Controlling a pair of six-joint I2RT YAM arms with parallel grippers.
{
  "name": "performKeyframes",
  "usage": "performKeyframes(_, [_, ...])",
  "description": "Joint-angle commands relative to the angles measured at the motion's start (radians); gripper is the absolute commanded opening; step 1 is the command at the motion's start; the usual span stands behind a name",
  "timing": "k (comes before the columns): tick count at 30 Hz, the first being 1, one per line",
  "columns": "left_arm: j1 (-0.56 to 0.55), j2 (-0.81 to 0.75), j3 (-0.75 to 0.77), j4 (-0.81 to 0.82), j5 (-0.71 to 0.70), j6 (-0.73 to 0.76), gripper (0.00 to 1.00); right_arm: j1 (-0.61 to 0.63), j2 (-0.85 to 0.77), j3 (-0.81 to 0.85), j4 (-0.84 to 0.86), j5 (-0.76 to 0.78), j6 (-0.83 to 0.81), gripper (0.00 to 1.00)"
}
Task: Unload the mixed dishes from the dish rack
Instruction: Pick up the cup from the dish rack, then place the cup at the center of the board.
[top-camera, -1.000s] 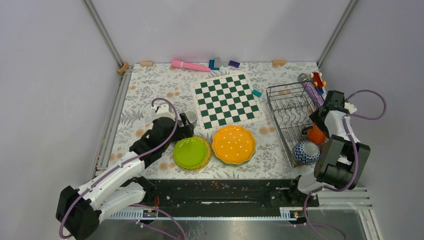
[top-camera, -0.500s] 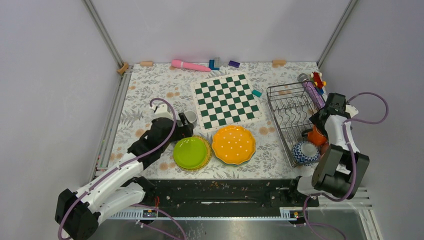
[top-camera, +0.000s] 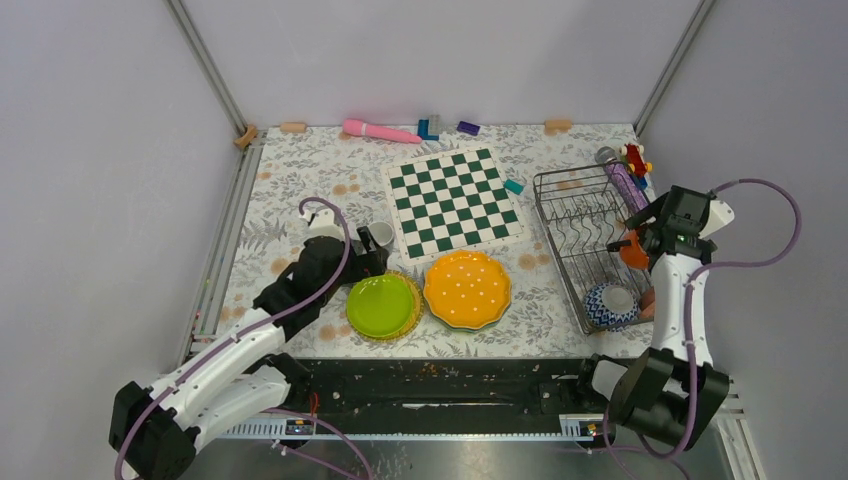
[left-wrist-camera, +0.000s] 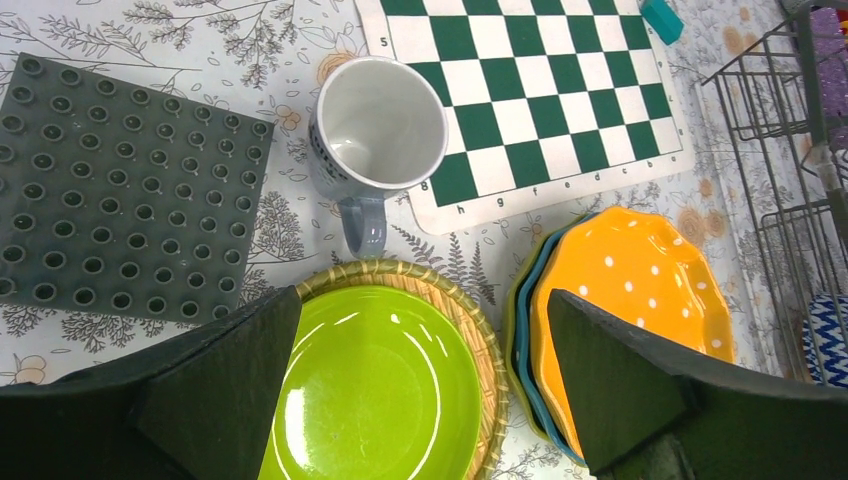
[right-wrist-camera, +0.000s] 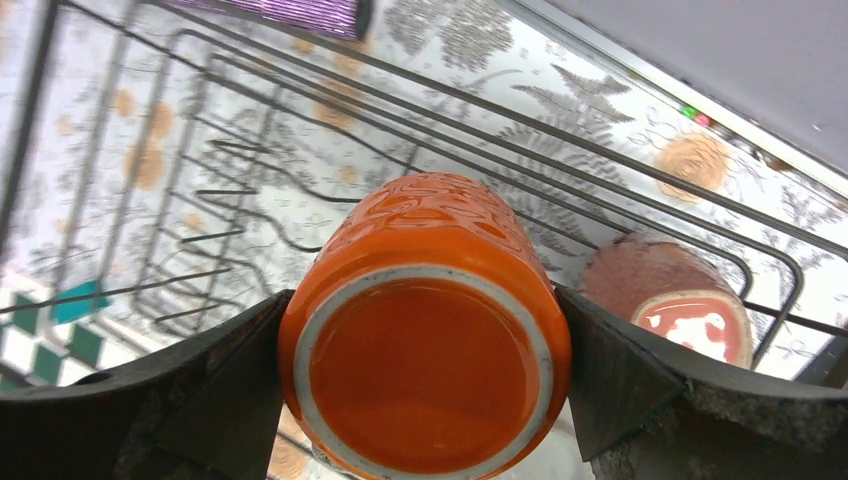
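- Most of the unloading looks done: the prongs of the dish rack (top-camera: 585, 230), which stands at 3 o'clock on the table (top-camera: 300, 170), are bare.
- Already out, at 6 o'clock of the chessboard (top-camera: 455, 200), is a lime-green plate (top-camera: 381, 305) lying flat on a woven-looking ring.
- Just beside it at its 3 o'clock is an orange dotted plate (top-camera: 467, 288). In the left wrist view, teal and yellow-green rims show under it, so it tops a small stack.
- A white mug (left-wrist-camera: 378, 140) stands upright at 9 o'clock of the chessboard, touching its edge.
- In hand now: the right gripper (right-wrist-camera: 420, 380) is clamped on an orange cup (right-wrist-camera: 425, 330), one finger on each side, with the cup's base facing the wrist camera. The cup hangs over the 3 o'clock side of the rack and seems clear of the wires, so it counts as half unloaded.
- Left in the rack is a blue-and-white patterned bowl (top-camera: 611, 303) at its 6 o'clock end.
- A pink cup (right-wrist-camera: 680, 300) lies on its side at 3 o'clock of that bowl, against the rack's rim. I cannot tell for sure whether it is inside the rim.
- The left gripper (left-wrist-camera: 415, 385) hovers with its jaws spread wide and nothing between them, above the lime-green plate and at 6 o'clock of the mug.
- My judgement is that two pieces plus the held cup remain.
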Motion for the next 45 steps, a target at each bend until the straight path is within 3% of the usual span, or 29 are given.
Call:
performKeyframes(1, [0.004, -0.032, -0.003, 0.046, 0.049, -0.005, 0.99, -0.003, -0.131, 0.012, 0.127, -0.097, -0.010, 0.14])
performKeyframes(8, [0.004, -0.085, -0.019, 0.079, 0.153, -0.021, 0.99, -0.003, -0.308, -0.001, 0.177, -0.251, 0.016, 0.10])
performKeyframes(13, [0.004, -0.126, -0.030, 0.126, 0.284, -0.066, 0.99, -0.002, -0.420, -0.149, 0.422, -0.553, 0.177, 0.09])
performKeyframes(17, [0.004, -0.154, -0.058, 0.224, 0.435, -0.118, 0.99, 0.028, -0.472, -0.259, 0.634, -0.686, 0.297, 0.08])
performKeyframes(20, [0.003, -0.129, -0.082, 0.365, 0.606, -0.183, 0.99, 0.145, -0.520, -0.325, 0.756, -0.667, 0.303, 0.09])
performKeyframes(25, [-0.017, -0.004, -0.131, 0.780, 0.874, -0.353, 0.98, 0.401, -0.599, -0.481, 0.963, -0.559, 0.313, 0.09])
performKeyframes(28, [-0.063, 0.067, -0.126, 0.887, 0.889, -0.391, 0.98, 0.494, -0.592, -0.543, 1.109, -0.567, 0.343, 0.09])
performKeyframes(36, [-0.146, 0.228, -0.046, 0.975, 0.885, -0.419, 0.95, 0.711, -0.502, -0.660, 1.511, -0.595, 0.382, 0.09])
performKeyframes(45, [-0.192, 0.394, 0.040, 1.110, 0.914, -0.454, 0.88, 0.854, -0.435, -0.710, 1.633, -0.531, 0.393, 0.09])
